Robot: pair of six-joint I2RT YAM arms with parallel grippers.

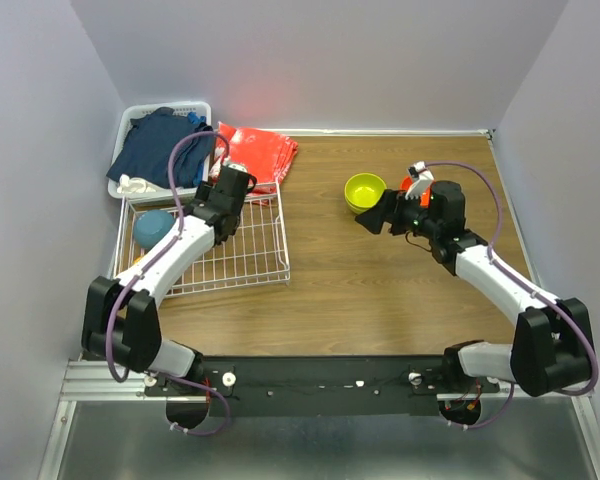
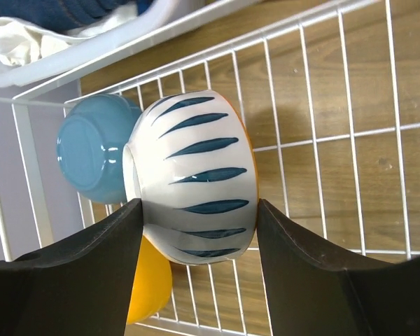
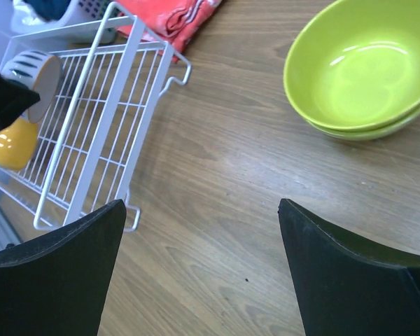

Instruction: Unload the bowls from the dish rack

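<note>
The left end effector (image 2: 199, 210) pinches a small white bowl with ribbed sides and dark blue stripes (image 2: 196, 168). Its black fingers (image 2: 91, 266) press on its foot and rim, and the bowl lies tipped on its side. From the right wrist view the bowl appears raised just above the grid of the shallow white wire dish rack (image 2: 322, 140). Below it in the rack sit a glossy light blue round bowl (image 2: 91, 157), its foot ring turned toward the wrist camera, and a glossy yellow-orange bowl (image 2: 150, 290) just beside it. The rim of a white plastic basket (image 2: 77, 59) borders the rack's far side.

The right end effector (image 3: 203, 203) is spread wide and holds nothing. It hovers over the wood-grain tabletop (image 3: 217, 161) near two lime green bowls nested together (image 3: 357, 70), well apart from the rack.

The step in hand looks like taking the striped bowl out. The next move calls for lifting it clear of the low wire side, carrying it over the bare wood and turning it upright before letting go. The glaze is slick and the wall rounded, so it may twist in the grip, though the rim should give some purchase.
</note>
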